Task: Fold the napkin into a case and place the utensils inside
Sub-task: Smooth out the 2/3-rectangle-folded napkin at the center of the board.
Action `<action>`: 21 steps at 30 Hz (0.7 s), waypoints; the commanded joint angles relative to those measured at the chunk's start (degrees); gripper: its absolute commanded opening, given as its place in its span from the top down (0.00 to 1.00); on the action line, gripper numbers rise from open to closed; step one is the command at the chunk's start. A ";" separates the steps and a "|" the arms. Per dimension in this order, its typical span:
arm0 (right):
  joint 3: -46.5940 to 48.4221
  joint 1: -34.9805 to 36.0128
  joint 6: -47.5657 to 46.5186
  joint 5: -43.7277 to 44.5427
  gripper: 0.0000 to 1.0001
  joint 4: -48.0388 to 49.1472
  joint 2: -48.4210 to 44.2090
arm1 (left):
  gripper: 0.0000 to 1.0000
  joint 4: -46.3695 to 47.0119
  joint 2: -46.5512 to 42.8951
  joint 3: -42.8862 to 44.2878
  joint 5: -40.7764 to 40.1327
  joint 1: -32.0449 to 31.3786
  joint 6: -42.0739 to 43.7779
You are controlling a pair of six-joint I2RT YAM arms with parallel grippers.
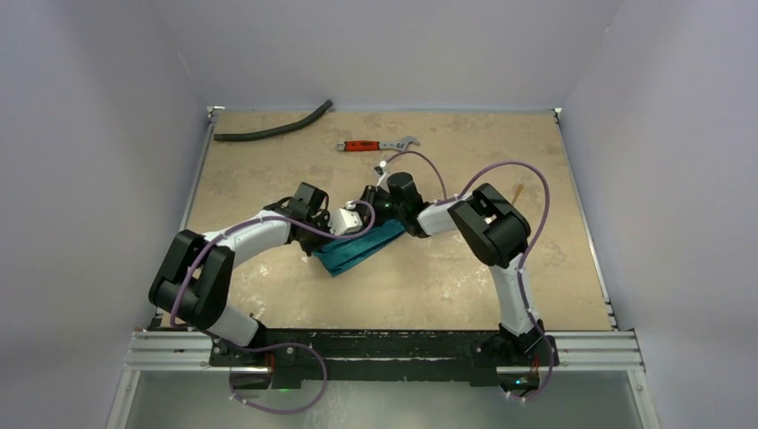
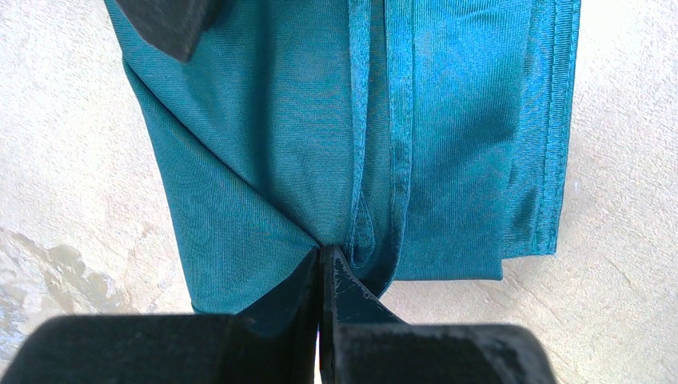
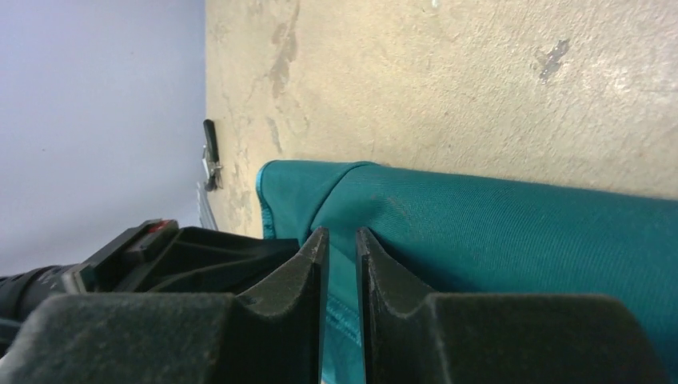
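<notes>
My left pincer (image 2: 324,260) fills the near edge of its wrist view. Its tips are pressed together on a small pucker of the napkin (image 2: 448,144), and the hemmed folds run straight away from them. Most of the cloth lies ahead of the tips and to either side, flat on the counter (image 2: 72,160).

My right pincer (image 3: 341,240) stands only a slit apart, with teal showing inside the slit. I cannot tell whether it bites the cloth or merely straddles it. The napkin's rounded fold lies just beyond those tips and stretches off to their right.

I think the weak spot is the left pinch: it sits at the very tips and may catch only some of the layers. A pull from there could slip free, or drag the top layer alone and fan the stacked folds open. If the right pincer has no real hold, a lift would take one end only and the strip would sag and skew — the pocket shape gone.

The wooden utensil (image 1: 517,191) lies well apart from both pincers, beyond the right arm's elbow. I cannot pick out the spoon.
</notes>
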 commanded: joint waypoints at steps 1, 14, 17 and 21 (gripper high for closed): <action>3.49 0.63 2.07 -1.95 0.79 1.05 0.99 | 1.00 1.14 -0.76 -1.61 -0.40 -0.08 0.52; 0.23 -3.77 -3.56 0.70 0.70 -0.95 -3.85 | 1.00 1.74 0.47 -1.70 -1.47 -0.10 3.31; 2.54 -4.08 -5.27 1.04 0.69 -2.97 -4.03 | 1.00 2.24 0.70 -1.99 -1.01 -0.09 4.10; 4.18 -4.21 -4.68 0.52 0.74 -2.69 -2.02 | 1.00 2.29 0.52 -1.79 -0.88 -0.03 5.24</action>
